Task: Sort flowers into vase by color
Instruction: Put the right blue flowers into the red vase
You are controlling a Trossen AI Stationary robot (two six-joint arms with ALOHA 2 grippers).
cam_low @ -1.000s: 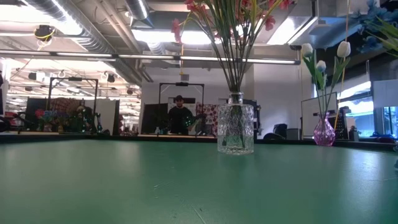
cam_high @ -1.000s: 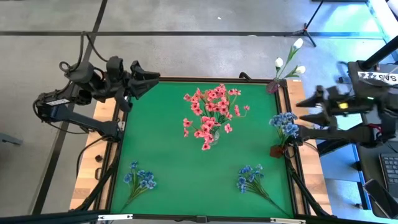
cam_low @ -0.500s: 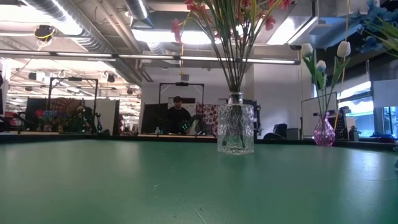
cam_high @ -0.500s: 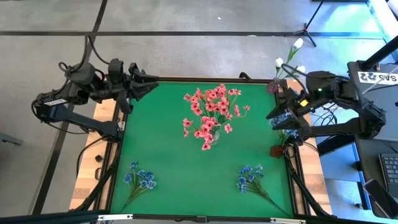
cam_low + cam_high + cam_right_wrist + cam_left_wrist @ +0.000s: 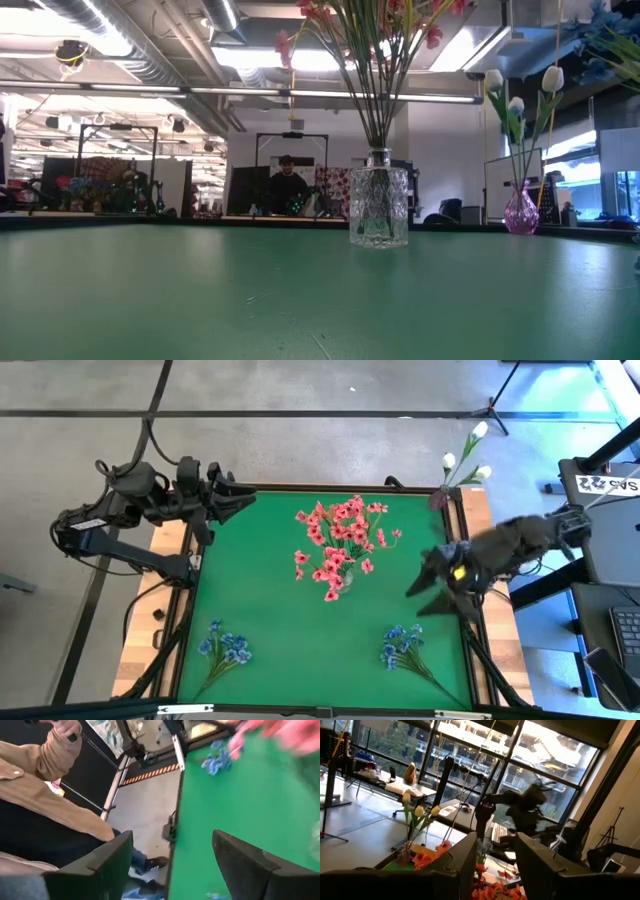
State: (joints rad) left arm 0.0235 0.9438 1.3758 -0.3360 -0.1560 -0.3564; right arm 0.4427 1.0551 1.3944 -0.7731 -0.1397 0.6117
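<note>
Lying below right end effector [image 5: 425,587]: blue flowers [image 5: 402,645]

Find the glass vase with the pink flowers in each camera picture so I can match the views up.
High view: the glass vase sits mid-table under the pink flowers.
Low view: right of centre on the green table, stems rising out of frame.
Left wrist view: only pink blooms show at the bottom edge; the glass is hidden.
Right wrist view: a pink blur at the top right; the glass is a blur at the right edge.
Shared landmark: the pink blooms.
</note>
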